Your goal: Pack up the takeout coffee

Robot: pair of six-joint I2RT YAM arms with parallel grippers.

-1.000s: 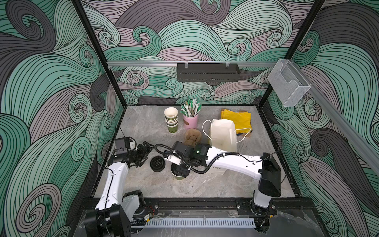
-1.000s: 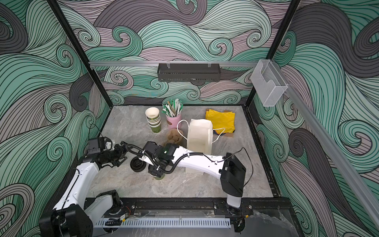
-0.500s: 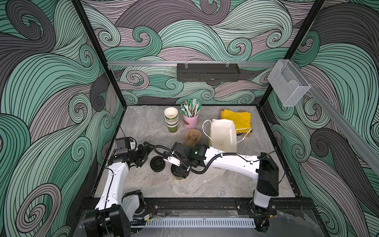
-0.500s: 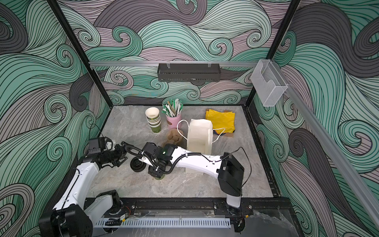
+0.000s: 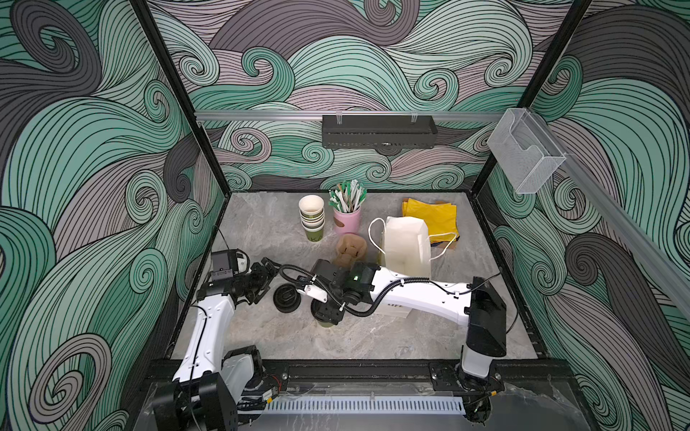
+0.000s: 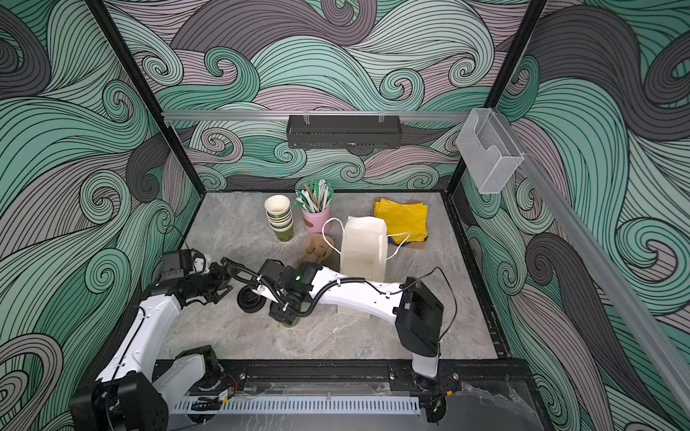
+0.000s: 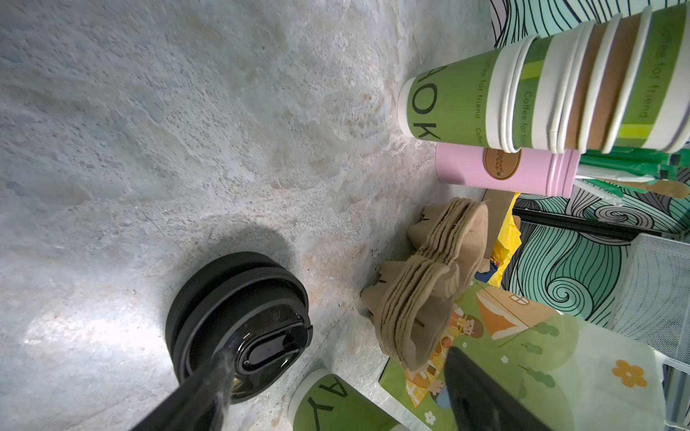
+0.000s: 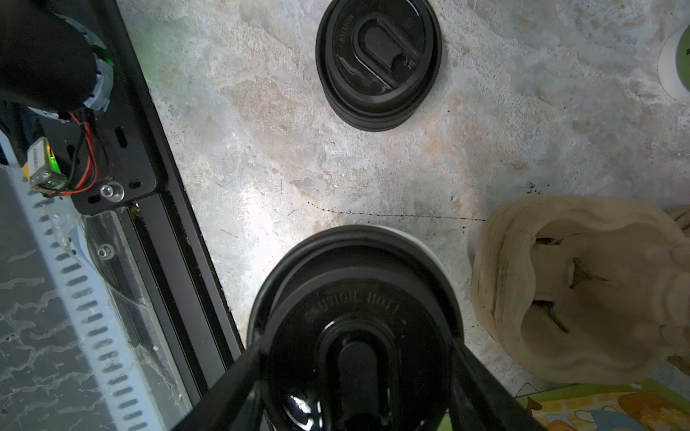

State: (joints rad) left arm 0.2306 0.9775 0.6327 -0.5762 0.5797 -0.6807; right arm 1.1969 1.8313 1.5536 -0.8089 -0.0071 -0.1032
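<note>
One takeout coffee, an olive-green cup point(image 5: 327, 324) with a black sip lid point(image 8: 354, 298), stands on the table near the front, mostly hidden under my right gripper point(image 5: 328, 311) in both top views. The right wrist view has my right gripper point(image 8: 356, 345) straight above the cup, its two fingers pressed against opposite sides of the lid. My left gripper point(image 5: 269, 269) hovers open to the left, next to a loose stack of black lids point(image 5: 285, 298). In the left wrist view one finger point(image 7: 209, 388) overlaps that lid stack point(image 7: 239, 306), and the cup's lettered side point(image 7: 332, 406) shows between the jaws.
A stack of empty green cups point(image 5: 311, 220) and a pink cup of straws point(image 5: 347, 220) stand at the back. Brown pulp carriers point(image 5: 351, 246) lie behind the right arm, beside an upright white paper bag point(image 5: 407, 246). Yellow napkins point(image 5: 433, 216) lie at the back right.
My right arm has shifted slightly to the left while its gripper stays on the lidded cup. The left arm has not moved.
</note>
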